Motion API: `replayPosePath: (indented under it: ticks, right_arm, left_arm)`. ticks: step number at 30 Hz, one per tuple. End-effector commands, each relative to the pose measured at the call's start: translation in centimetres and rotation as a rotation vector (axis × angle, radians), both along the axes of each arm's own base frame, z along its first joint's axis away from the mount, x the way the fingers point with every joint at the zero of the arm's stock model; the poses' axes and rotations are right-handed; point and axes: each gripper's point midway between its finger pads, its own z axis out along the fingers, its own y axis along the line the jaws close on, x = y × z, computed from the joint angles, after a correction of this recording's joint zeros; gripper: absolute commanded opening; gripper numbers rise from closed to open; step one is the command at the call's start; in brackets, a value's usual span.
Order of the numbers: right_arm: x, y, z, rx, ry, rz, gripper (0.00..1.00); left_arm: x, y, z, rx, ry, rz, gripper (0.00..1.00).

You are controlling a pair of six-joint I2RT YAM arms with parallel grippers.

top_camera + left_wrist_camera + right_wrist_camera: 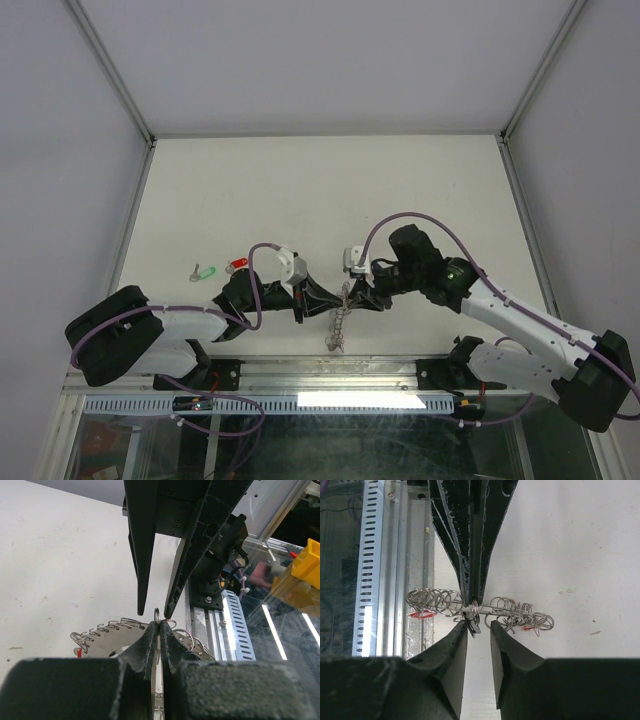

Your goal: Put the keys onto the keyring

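My left gripper [318,304] holds the keyring [340,322] on edge over the table's near edge. Its jaws [160,622] are shut on the flat grey plate of the keyring [107,641], which has a fringe of small wire loops. In the right wrist view the keyring [520,614] lies edge-on. My right gripper [479,626] stands right at it with its fingers apart. A small dark key [475,626] hangs from a loop against the tip of its left finger. A green-headed key [205,271] and a red-headed key [238,265] lie on the table to the left.
The aluminium rail of the table's near edge [395,580] runs just beneath the keyring. White walls with metal corner posts [115,80] enclose the table. Small red bits [422,614] show among the loops.
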Motion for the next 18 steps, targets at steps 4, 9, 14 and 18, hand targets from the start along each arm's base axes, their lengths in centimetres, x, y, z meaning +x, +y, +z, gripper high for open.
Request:
replayPosePath:
  ticks: [4, 9, 14, 18]
  right_arm:
    - [0.18, 1.41, 2.44, 0.090, -0.009, 0.036, 0.23]
    - [0.14, 1.61, 2.22, 0.094, 0.012, 0.038, 0.17]
    - [0.01, 1.70, 2.02, 0.092, 0.031, 0.037, 0.14]
    - [0.03, 1.77, 2.10, 0.099, 0.040, 0.025, 0.04]
  left_arm:
    - [-0.25, -0.68, 2.89, -0.081, -0.089, -0.037, 0.00]
    - [-0.28, -0.64, 2.90, -0.082, -0.091, -0.036, 0.00]
    - [-0.21, -0.56, 2.84, -0.081, -0.090, -0.030, 0.00]
    - [-0.18, -0.52, 2.82, -0.082, -0.090, -0.027, 0.00]
